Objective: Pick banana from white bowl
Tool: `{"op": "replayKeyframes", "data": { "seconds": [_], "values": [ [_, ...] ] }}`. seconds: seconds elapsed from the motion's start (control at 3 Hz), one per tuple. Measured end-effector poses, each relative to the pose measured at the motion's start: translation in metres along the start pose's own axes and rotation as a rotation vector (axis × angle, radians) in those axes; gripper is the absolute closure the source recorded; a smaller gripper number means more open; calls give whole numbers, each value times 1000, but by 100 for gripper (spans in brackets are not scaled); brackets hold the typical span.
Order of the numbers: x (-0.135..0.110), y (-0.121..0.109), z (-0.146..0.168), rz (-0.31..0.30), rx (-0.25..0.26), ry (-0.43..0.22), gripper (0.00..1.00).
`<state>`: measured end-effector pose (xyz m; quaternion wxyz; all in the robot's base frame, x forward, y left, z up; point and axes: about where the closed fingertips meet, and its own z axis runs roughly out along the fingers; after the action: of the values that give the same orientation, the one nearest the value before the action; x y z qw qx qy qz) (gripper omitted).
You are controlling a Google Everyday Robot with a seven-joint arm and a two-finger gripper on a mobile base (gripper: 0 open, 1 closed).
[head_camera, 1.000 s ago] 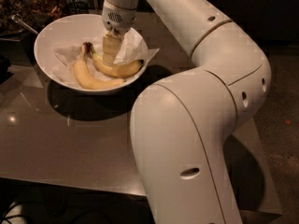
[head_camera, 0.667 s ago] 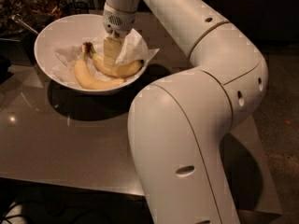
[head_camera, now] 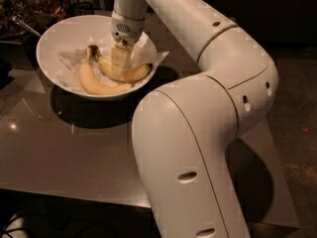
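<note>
in the camera view, a large, round, smooth white bowl (head_camera: 45,43) is seen at ten o'clock in the frame, set on a dull grey tabletop (head_camera: 59,148). it is lined with crumpled white paper (head_camera: 148,53). the thick, deep-yellow curved banana (head_camera: 136,74) lies inside the bowl at its four o'clock side, with its dark stem pointed toward eleven o'clock. a slimmer, paler banana (head_camera: 99,87) with a brown stem stub lies just beside it, at its seven o'clock, and the two stems are close together.

the pale two-finger gripper (head_camera: 120,62) is being lowered straight into the bowl toward the middle of the deep-yellow curved banana. whether the gripper is released or clenched around the fruit cannot be told, since its tip merges with the peel in the view.

the step in hand is judged to be the approach: the gripper is still being lowered, while the banana is not yet lifted and rests on the paper. a firm closure across the middle of the fruit is called for next, followed by a straight rise clear of the rim.

the paler banana may be nudged or dragged along, and the loose paper may be caught up with the lift. dark cluttered items (head_camera: 34,6) are seen past the bowl at eleven o'clock. much of the frame from three to six o'clock is filled by the bulky white jointed robot arm (head_camera: 208,113), by which part of the table is hidden.
</note>
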<state>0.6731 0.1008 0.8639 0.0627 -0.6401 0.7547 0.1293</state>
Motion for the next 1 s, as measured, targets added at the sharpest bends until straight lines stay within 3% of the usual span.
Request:
{"op": "replayKeyframes", "data": {
  "seconds": [0.67,1.0],
  "values": [
    [7,-5,13,15,-24,8,35],
    [11,-6,15,12,-20,12,53]
  ]
}}
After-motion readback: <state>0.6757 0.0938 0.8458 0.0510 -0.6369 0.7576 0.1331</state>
